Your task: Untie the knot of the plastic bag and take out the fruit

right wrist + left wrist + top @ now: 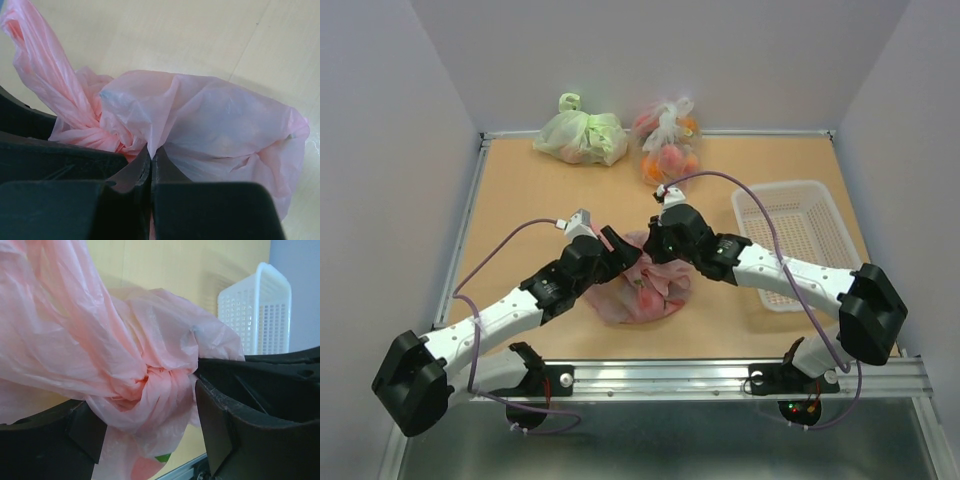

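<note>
Both arms reach inward from the near edge of the tan wooden table and meet over its middle, elbows bent outward, wrists angled down and toward each other.

The left gripper stands with its dark jaws apart, one on each side of the knot, the twisted pink bunch of the handles. The crumpled film fills the gap and touches both pads; whether they squeeze it or only straddle it cannot be told.

The right gripper is clenched, its two fingers pressed together with a fold of pink film pinched in the seam just beside the knot.

The thin translucent pink plastic bag lies on the table's middle, below and between the two grippers. Its tied top points toward the far side and its rumpled body spreads toward the near edge. In the right wrist view, one twisted handle strip rises from the knot, up and to the left, while the body swells to the right.

The fruit shows through the film as a red-pink shape with a small green patch.

A white plastic lattice basket sits to the right, apart from the bag.
</note>
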